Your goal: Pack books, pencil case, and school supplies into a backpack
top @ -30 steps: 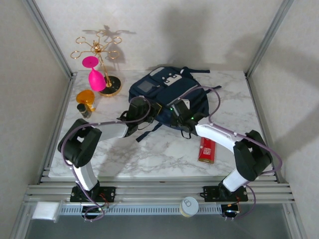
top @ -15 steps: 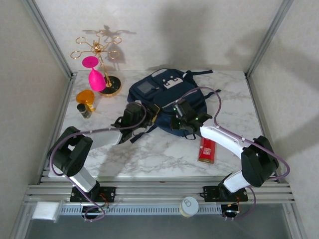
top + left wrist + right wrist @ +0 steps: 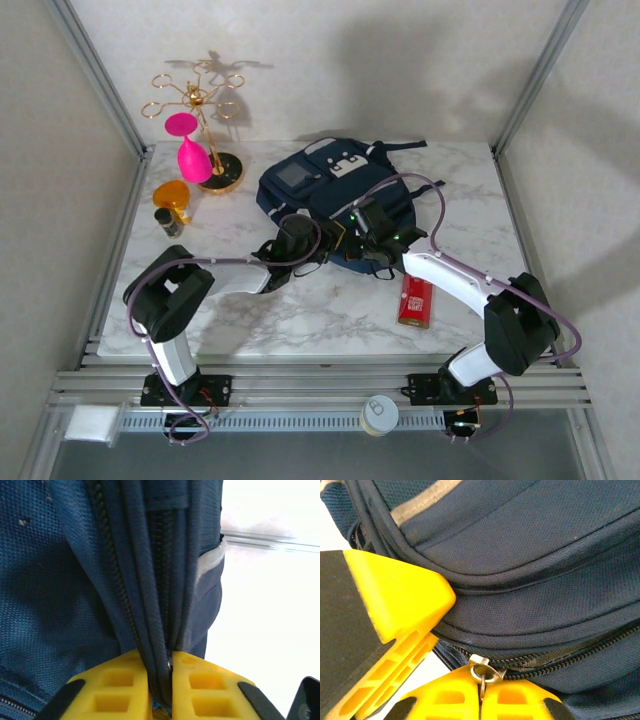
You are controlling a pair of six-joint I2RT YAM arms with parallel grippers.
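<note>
The table carries everything. Your backpack lies flat on it in the upper centre of the top view. Its zipper edge is turned toward the bottom of the frame, and I think this is so that both arms can reach it. In both wrist views the zipper looks open, with its two rows of teeth standing apart.

Your left gripper is at the lower left edge of the backpack. In the left wrist view its yellow fingers are pressed together at the bottom of the frame. They pinch the fabric fold that holds the zipper track, and a small metal piece shows between them. Probably this grip keeps the bag steady.

Your right gripper is at the lower centre edge. In the right wrist view, at the bottom of the frame, it is closed on the metal pull ring, probably to draw the slider along.

The red pack lies apart from the backpack, at its lower right, beside the right arm and not yet packed.
</note>
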